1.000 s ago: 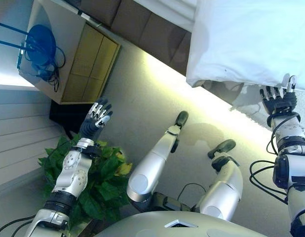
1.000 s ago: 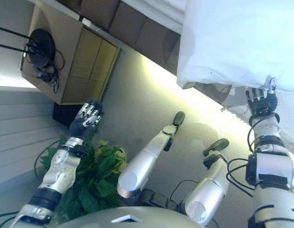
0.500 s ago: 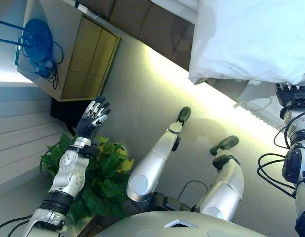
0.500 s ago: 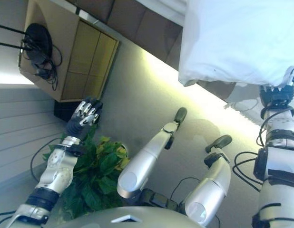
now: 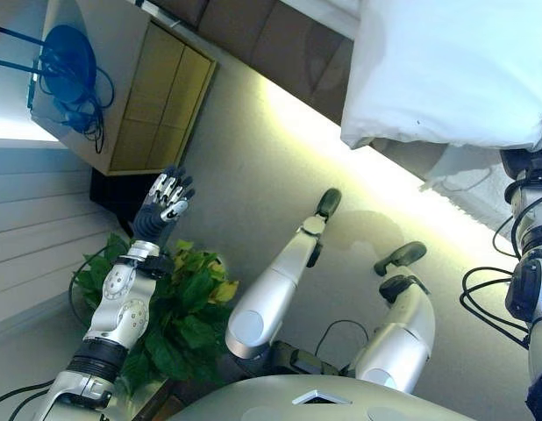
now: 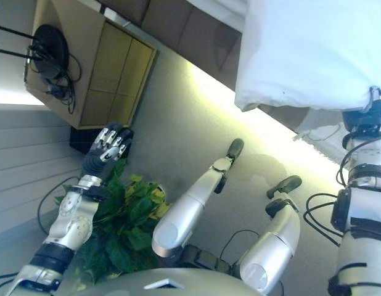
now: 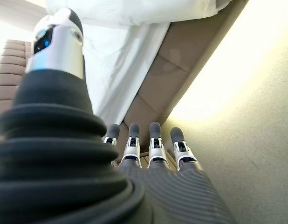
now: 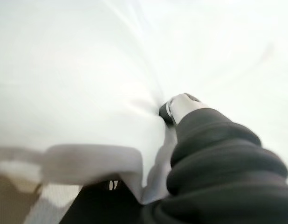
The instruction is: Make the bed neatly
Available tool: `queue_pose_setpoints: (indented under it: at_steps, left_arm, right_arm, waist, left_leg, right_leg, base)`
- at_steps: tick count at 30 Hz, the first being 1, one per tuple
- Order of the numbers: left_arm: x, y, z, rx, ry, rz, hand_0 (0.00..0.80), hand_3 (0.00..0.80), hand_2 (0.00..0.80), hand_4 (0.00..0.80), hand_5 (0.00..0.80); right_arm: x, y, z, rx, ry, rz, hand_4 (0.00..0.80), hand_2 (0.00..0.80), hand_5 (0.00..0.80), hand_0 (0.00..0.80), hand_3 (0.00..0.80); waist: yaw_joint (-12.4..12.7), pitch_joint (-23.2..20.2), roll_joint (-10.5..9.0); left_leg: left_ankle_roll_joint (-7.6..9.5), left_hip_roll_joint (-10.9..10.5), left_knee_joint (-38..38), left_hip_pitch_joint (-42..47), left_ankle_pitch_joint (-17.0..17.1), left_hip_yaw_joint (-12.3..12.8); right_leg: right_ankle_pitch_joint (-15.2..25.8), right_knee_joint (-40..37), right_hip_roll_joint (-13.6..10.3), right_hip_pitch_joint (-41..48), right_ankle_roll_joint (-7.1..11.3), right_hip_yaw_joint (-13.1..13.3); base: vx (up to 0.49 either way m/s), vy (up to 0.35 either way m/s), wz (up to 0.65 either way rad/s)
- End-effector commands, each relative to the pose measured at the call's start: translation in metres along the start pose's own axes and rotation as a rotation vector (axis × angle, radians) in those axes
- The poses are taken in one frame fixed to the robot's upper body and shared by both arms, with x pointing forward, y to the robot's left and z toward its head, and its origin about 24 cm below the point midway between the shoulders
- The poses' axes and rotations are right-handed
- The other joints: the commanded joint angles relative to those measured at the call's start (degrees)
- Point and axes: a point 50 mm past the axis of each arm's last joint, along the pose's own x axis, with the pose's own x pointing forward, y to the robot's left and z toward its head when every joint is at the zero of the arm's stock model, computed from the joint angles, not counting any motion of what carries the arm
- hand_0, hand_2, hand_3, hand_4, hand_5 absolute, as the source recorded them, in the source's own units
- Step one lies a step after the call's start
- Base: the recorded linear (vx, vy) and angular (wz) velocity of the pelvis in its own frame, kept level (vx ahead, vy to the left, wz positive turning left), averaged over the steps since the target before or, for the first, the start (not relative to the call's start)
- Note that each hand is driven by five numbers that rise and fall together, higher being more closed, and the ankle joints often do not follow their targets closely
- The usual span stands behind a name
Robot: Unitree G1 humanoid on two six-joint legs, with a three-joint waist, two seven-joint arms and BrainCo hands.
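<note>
A white duvet (image 5: 446,70) lies on the bed at the upper right, its lower edge hanging over the side. My right hand (image 5: 527,163) is up under that edge. In the right wrist view its thumb (image 8: 181,105) presses into the white cloth (image 8: 88,70), which creases round it and covers the fingers. My left hand (image 5: 163,203) is raised far from the bed, over a plant. Its fingers (image 7: 153,154) are straight and hold nothing. The left wrist view shows the bed's brown padded frame (image 7: 181,51) and a white sheet (image 7: 125,60) hanging down it.
A wooden bedside cabinet (image 5: 157,96) stands beside the bed's brown frame (image 5: 280,39), with a black object and cables (image 5: 67,66) on top. A green potted plant (image 5: 183,307) sits under my left arm. Pale carpet (image 5: 280,167) lies between them.
My right hand has risen from just below the duvet's edge to under it, so its fingers no longer show. My left hand stays raised and open; the camera has shifted slightly.
</note>
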Motion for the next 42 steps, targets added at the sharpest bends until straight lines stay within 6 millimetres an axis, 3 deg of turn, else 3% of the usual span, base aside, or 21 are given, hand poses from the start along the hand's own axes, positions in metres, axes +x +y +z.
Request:
queue_pose_setpoints:
  at_steps: [1,6,11,17,25,34,42]
  left_arm:
    - [-0.001,0.002,0.014,-0.022,-0.083,0.005,0.000,0.000,0.000,0.000,0.000]
    - [0.000,0.003,0.015,-0.014,-0.073,0.000,0.000,0.000,0.000,0.000,0.000]
    - [0.000,0.003,0.013,0.001,-0.045,-0.012,0.000,0.000,0.000,0.000,0.000]
    - [0.000,-0.001,0.005,-0.001,-0.015,-0.018,0.000,0.000,0.000,0.000,0.000]
    - [-0.002,-0.005,-0.002,-0.028,0.024,-0.033,0.000,0.000,0.000,0.000,0.000]
    - [-0.015,0.005,-0.008,-0.039,0.064,-0.021,0.000,0.000,0.000,0.000,0.000]
    - [-0.021,0.001,-0.015,-0.064,0.103,-0.055,0.000,0.000,0.000,0.000,0.000]
  right_arm:
    - [0.003,0.013,-0.008,-0.124,0.038,0.098,0.800,0.800,0.800,0.800,0.800]
    - [0.003,0.010,-0.041,-0.122,0.099,0.074,0.800,0.800,0.800,0.800,0.800]
    - [-0.003,0.004,-0.081,-0.246,0.203,0.055,0.800,0.800,0.800,0.800,0.800]
    - [-0.010,0.016,-0.134,-0.370,0.347,0.070,0.800,0.800,0.800,0.800,0.800]
    - [-0.025,0.026,-0.185,-0.434,0.469,0.075,0.800,0.800,0.800,0.800,0.800]
    - [-0.038,0.037,-0.218,-0.450,0.525,0.038,0.800,0.800,0.800,0.800,0.800]
    - [-0.050,0.047,-0.246,-0.526,0.598,0.067,0.800,0.800,0.800,0.800,0.800]
  waist:
    - [0.89,1.89,2.38]
    - [1.49,1.83,1.55]
    - [2.55,-0.16,0.52]
    - [3.64,-2.71,-0.28]
    - [5.50,-6.42,-0.25]
    - [8.60,-10.57,-1.75]
    - [11.34,-13.90,-3.28]
  left_leg:
    - [-3.23,1.35,-0.59,1.75,0.46,1.28]
    - [-3.21,0.93,-1.11,5.36,-0.12,0.60]
    - [-3.15,0.89,-1.50,7.35,-0.46,-0.24]
    - [-3.40,0.56,-2.84,10.06,-0.29,-1.45]
    - [-3.89,-0.05,-5.02,13.29,0.39,-3.85]
    - [-4.66,-0.55,-6.34,16.47,0.38,-7.32]
    - [-5.07,-0.84,-7.60,19.51,0.53,-9.83]
  right_leg:
    - [4.45,-1.05,-3.27,4.15,4.91,2.94]
    - [4.78,-2.70,-3.55,8.68,4.81,2.27]
    - [5.21,-3.94,-3.90,11.80,4.83,1.01]
    - [5.24,-6.82,-3.52,16.44,4.83,-0.47]
    - [5.24,-10.47,-2.79,22.37,4.81,-2.12]
    - [5.48,-15.02,-1.46,30.83,4.45,-5.55]
    - [5.94,-18.27,-0.42,37.15,4.35,-8.09]
  base:
    - [0.031,-0.001,0.01]
    - [0.045,-0.023,0.00]
    - [0.048,-0.033,0.05]
    - [0.036,0.011,0.06]
    - [0.070,0.056,0.09]
    - [0.113,0.053,0.30]
    - [0.097,0.046,0.20]
